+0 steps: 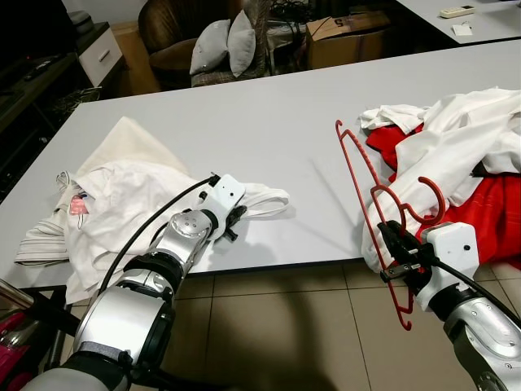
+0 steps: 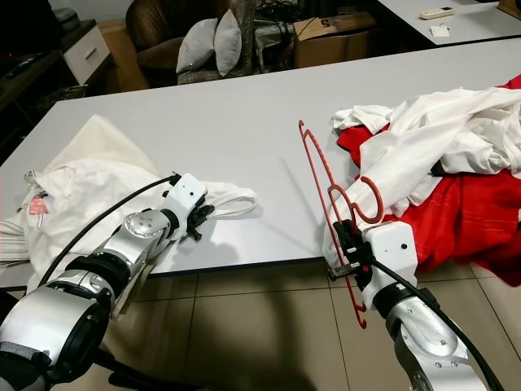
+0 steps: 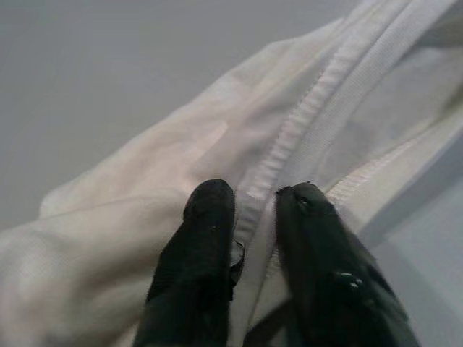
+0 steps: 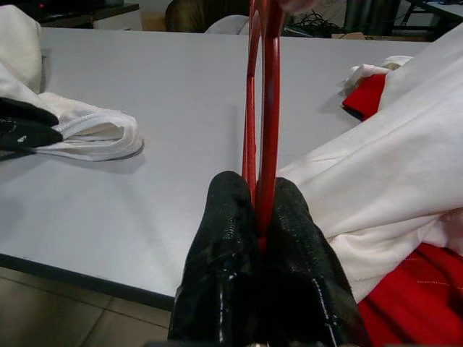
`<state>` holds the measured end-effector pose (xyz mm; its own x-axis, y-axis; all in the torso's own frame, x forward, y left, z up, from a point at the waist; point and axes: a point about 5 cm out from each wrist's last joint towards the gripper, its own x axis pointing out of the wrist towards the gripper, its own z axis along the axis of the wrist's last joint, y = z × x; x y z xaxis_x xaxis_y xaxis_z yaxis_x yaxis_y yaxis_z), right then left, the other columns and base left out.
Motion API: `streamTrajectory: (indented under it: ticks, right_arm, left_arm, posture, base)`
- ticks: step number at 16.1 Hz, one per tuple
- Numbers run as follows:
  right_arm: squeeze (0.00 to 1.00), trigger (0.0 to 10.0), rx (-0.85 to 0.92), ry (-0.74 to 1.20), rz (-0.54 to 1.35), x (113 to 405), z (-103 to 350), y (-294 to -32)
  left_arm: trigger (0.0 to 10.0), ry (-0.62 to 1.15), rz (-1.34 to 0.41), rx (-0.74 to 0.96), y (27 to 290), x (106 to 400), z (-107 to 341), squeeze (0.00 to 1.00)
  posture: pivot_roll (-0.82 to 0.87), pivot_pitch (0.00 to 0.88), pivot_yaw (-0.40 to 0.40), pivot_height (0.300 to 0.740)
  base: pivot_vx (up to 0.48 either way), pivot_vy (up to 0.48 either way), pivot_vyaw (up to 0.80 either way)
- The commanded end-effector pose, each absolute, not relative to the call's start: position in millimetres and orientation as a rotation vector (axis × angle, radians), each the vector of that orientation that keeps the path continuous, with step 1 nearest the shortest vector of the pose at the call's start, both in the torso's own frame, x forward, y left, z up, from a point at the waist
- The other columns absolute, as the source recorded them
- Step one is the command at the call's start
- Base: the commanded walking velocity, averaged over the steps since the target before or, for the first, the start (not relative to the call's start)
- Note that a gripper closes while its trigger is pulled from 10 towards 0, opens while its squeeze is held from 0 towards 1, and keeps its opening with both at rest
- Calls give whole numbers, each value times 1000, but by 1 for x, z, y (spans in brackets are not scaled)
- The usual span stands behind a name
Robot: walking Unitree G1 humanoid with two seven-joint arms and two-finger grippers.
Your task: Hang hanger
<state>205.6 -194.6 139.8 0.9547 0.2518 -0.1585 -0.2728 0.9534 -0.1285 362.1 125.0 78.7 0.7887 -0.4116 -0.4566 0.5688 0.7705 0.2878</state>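
A red plastic hanger (image 1: 364,181) stands nearly on edge at the table's front right, its hook (image 1: 430,195) curling over the clothes. My right gripper (image 1: 394,247) is shut on its shoulder arm, seen close in the right wrist view (image 4: 259,210). At the front left, my left gripper (image 1: 234,218) is shut on the ribbed edge of a white garment (image 1: 138,195), whose fabric sits between the fingers (image 3: 210,217) in the left wrist view. That garment lies crumpled on the grey table (image 1: 244,122).
A heap of white and red clothes (image 1: 472,163) covers the table's right end. Beyond the table stand a dark armchair with grey cushions (image 1: 224,41), a cardboard box (image 1: 346,37) and a second table (image 1: 480,16). Tiled floor (image 1: 285,334) lies below the front edge.
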Motion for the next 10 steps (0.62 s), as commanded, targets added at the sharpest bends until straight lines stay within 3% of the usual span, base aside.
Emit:
streamTrajectory:
  ticks: [1, 2, 3, 10]
  right_arm:
    - [0, 10000, -155, 137, 295, 208, 142, -191]
    - [0, 10000, -155, 137, 295, 208, 142, -191]
    - [0, 10000, -157, 135, 297, 209, 143, -190]
    - [0, 10000, -166, 129, 306, 211, 143, -189]
  left_arm:
    - [2471, 479, -568, 451, 131, 353, 63, 0]
    - [2471, 479, -568, 451, 131, 353, 63, 0]
    - [0, 529, -582, 463, 133, 350, 57, 0]
    - [0, 500, -463, 423, 146, 358, 67, 0]
  posture:
    - [-246, 0, 179, 740]
    - [-246, 0, 179, 740]
    - [-247, 0, 179, 740]
    - [-242, 0, 175, 740]
  base:
    - [0, 0, 0]
    - [0, 0, 0]
    - [0, 0, 0]
    - [0, 0, 0]
